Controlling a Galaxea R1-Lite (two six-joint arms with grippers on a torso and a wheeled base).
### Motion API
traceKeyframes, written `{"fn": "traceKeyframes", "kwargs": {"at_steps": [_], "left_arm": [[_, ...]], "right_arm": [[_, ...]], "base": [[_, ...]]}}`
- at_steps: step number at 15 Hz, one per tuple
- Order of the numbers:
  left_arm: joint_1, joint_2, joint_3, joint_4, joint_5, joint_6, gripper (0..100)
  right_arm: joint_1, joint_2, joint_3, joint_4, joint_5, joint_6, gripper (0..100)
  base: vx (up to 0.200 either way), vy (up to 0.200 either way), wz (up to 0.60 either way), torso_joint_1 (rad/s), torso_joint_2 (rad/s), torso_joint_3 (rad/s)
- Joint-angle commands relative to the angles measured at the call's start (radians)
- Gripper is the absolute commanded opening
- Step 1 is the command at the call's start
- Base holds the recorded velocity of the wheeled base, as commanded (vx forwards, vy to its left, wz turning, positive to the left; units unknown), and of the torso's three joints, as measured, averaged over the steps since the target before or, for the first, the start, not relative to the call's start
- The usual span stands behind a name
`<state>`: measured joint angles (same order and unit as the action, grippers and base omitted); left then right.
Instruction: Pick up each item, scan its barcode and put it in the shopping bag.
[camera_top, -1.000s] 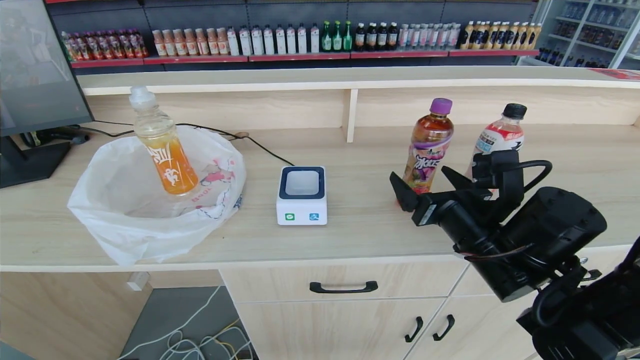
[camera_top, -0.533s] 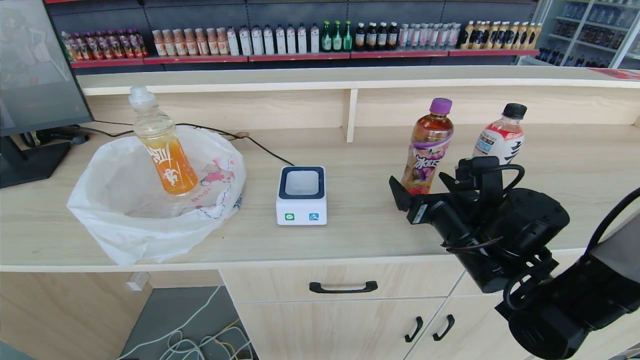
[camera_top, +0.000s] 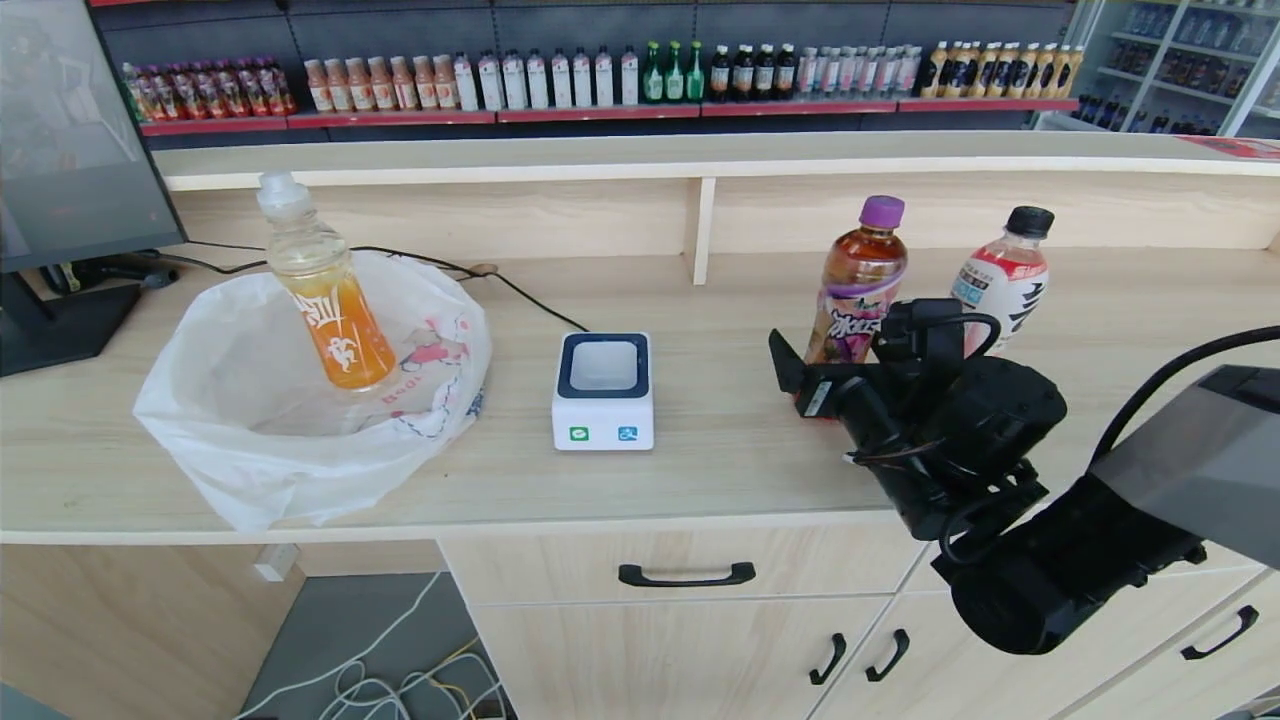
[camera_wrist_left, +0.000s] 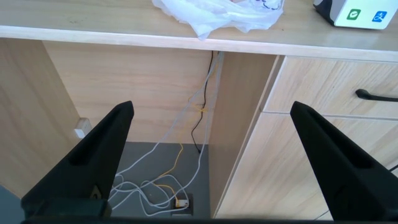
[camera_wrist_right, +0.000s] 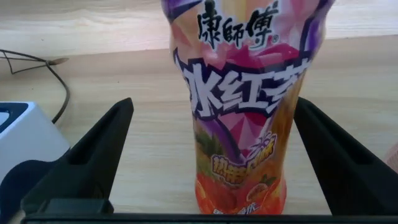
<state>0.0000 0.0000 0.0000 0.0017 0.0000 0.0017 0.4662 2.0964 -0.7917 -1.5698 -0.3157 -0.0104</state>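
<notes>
A purple-capped tea bottle (camera_top: 858, 285) stands upright on the wooden counter (camera_top: 720, 450), right of the white scanner (camera_top: 604, 390). My right gripper (camera_top: 828, 372) is open at its lower half. In the right wrist view the bottle (camera_wrist_right: 245, 124) stands between the spread fingers (camera_wrist_right: 93, 168), which do not touch it. A black-capped bottle (camera_top: 1005, 275) stands just right of it. An orange drink bottle (camera_top: 325, 290) leans inside the white shopping bag (camera_top: 250, 440) on the left. My left gripper (camera_wrist_left: 208, 115) hangs open in front of the counter edge, holding nothing.
A monitor (camera_top: 70, 130) stands at the far left, with a black cable (camera_top: 520, 290) running to the scanner. A raised back ledge (camera_top: 700, 165) borders the counter. Drawers with black handles (camera_top: 686, 575) and loose floor cables (camera_wrist_left: 168, 180) lie below.
My right arm has moved forward and to the left, bringing its open fingers to either side of the purple-capped bottle. The bottles, bag and scanner have stayed put.
</notes>
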Motion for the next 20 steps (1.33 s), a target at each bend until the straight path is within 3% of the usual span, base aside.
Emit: {"fn": "traceKeyframes", "kwargs": {"at_steps": [1,10,11,20], "left_arm": [[0.0,0.0,0.0,0.0,0.0,0.0,100],[0.0,0.0,0.0,0.0,-0.002,0.0,100],[0.0,0.0,0.0,0.0,0.0,0.0,100],[0.0,0.0,0.0,0.0,0.0,0.0,100]], "right_arm": [[-0.011,0.039,-0.047,-0.001,0.0,0.0,100],[-0.037,0.045,-0.096,-0.001,0.007,-0.005,100],[-0.035,0.04,-0.096,-0.001,0.006,-0.006,0],[-0.011,-0.075,0.003,-0.001,0.009,-0.008,0]], "base": [[0.0,0.0,0.0,0.0,0.0,0.0],[0.0,0.0,0.0,0.0,0.0,0.0],[0.0,0.0,0.0,0.0,0.0,0.0],[0.0,0.0,0.0,0.0,0.0,0.0]]}}
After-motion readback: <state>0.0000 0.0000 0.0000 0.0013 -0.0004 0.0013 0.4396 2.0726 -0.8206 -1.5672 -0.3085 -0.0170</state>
